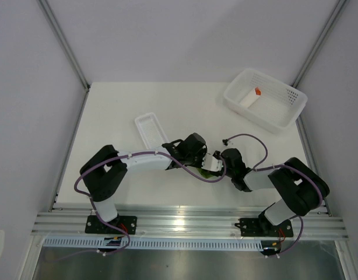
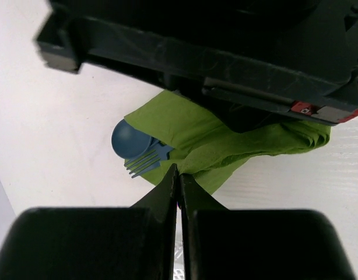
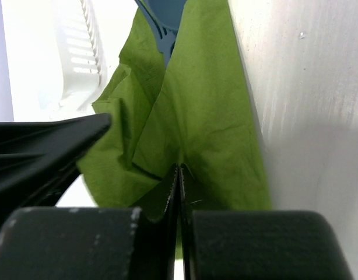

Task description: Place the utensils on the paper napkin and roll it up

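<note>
Top view, napkin: the olive-green paper napkin lies mid-table towards the front. Only a sliver shows, between the left gripper and the right gripper, which meet over it.
Top view, surroundings: a narrow white ribbed tray sits just behind the arms. A white perforated plastic basket holding a white piece with an orange tip stands well apart at the far right.
Left wrist view, utensils: the dark blue plastic spoon and dark blue plastic fork lie together. Their heads poke out of the napkin's left end and their handles are wrapped inside.
Left wrist view, grip: the jaws are pressed together with their tips at the napkin's near edge. I cannot tell whether paper is caught between them.
Right wrist view, grip: the jaws are closed with no gap. Creases gather towards the tips, so a fold may be pinched, but that is not certain.
Right wrist view, roll: the paper is loosely folded and rumpled, not a tight roll.
Handling, napkin: it looks thin, limp and light. It probably tears or springs open easily, so it is best taken at a doubled fold or edge, not at a single layer.
Handling, utensils: they look stiff, light and smooth, and are likely to slide out of an open end. Pressing over the wrapped handles should hold them.
</note>
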Available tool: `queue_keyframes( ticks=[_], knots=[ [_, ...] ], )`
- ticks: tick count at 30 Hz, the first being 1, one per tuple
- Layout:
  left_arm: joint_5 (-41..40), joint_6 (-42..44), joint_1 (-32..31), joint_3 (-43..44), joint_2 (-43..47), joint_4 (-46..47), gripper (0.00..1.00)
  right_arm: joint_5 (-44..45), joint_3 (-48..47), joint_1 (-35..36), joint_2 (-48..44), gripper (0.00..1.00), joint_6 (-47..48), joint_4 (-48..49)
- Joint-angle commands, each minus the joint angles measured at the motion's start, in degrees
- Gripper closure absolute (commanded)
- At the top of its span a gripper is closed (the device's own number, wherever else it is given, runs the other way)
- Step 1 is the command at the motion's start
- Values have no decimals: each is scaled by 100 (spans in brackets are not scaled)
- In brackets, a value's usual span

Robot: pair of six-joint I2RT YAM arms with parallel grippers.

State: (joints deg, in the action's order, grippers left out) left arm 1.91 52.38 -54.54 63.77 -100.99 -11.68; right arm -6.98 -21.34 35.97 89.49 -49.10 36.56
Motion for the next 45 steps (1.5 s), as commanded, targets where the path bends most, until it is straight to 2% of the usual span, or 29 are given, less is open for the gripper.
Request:
queue_keyframes(
  ticks=[1,8,13,16,17,20,22,27,32,37,45],
  knots=[
    [196,167,-91,92,-70,140,99,39,-124,-89,-475,97,225,-534],
    [160,220,-179,110,-158,70,99,153,-186,-396,-1108,95,489,-1193],
    [160,185,-179,48,-96,105,99,127,-45,-757,-1215,92,717,-1335],
    [160,167,-179,74,-61,105,99,-4,-63,-994,-1040,85,919,-1239],
    [169,150,-179,66,-44,122,99,-179,-98,-1065,-865,77,963,-1099],
    [169,106,-179,66,-17,131,99,-435,-255,-1100,-400,68,1069,-862],
    [160,97,-179,74,-9,140,99,-671,-274,-1109,-196,67,1043,-668],
    [134,27,-179,127,-17,184,99,-918,-81,-1109,199,73,788,-53],
    [143,-79,-179,241,-79,219,99,-963,156,-1074,183,85,612,264],
    [231,-315,-197,443,-166,263,99,-709,341,-785,60,94,490,396],
    [538,-562,-267,505,-298,158,99,73,649,-248,-256,99,191,519]
  ],
)
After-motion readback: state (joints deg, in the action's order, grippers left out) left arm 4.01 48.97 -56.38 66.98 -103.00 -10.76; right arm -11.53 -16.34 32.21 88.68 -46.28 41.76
